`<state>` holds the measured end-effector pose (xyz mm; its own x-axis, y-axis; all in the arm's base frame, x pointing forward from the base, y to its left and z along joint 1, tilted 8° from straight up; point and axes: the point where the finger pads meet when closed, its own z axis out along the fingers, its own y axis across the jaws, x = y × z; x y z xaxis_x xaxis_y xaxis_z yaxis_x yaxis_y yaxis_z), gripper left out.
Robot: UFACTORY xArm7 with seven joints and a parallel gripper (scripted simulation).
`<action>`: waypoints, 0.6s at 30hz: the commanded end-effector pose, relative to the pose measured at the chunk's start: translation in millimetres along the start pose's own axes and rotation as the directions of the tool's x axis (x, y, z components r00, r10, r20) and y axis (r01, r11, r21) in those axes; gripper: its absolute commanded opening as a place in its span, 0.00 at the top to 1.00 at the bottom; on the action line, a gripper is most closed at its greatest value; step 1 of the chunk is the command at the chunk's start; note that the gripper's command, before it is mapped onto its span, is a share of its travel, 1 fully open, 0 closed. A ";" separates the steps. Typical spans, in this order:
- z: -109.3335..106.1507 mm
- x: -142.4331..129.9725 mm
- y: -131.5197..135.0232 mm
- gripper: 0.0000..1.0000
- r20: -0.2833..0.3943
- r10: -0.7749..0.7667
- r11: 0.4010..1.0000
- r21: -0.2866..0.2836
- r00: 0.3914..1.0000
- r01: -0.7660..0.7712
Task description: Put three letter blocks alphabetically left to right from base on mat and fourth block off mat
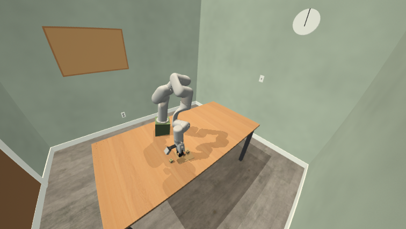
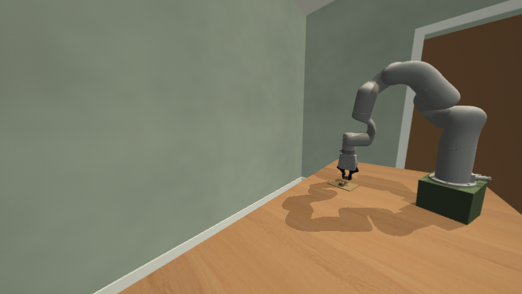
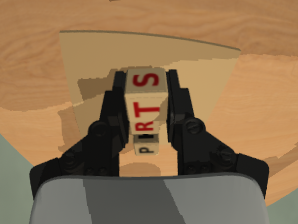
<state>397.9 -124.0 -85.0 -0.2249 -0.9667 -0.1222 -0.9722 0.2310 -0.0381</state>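
My gripper (image 1: 180, 154) (image 2: 346, 177) (image 3: 146, 85) points down, shut on a wooden block (image 3: 147, 109) with red S and T faces, just above the mat. The tan mat (image 1: 186, 159) (image 2: 351, 188) (image 3: 205, 66) lies on the table. A block with a red R (image 3: 144, 126) and a block with a black P (image 3: 145, 148) show in line below the held block in the wrist view, partly hidden. One block on the mat (image 1: 189, 154) (image 2: 342, 183) shows in the top and exterior views; its letter is too small to read. Another block (image 1: 171, 160) lies off the mat.
The wooden table (image 1: 128, 170) (image 2: 292, 255) carries the green base box (image 1: 162, 129) (image 2: 442, 201) behind the gripper. The table's long edge runs beyond the mat. Arm shadows fall across the table and part of the mat.
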 end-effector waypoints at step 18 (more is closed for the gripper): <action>14.4 0.8 -3.1 0.79 0.001 -0.001 1.000 0.009 1.000 0.001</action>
<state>400.5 -123.1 -100.2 -0.2238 -0.9668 -0.1234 -0.9721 0.2306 -0.0436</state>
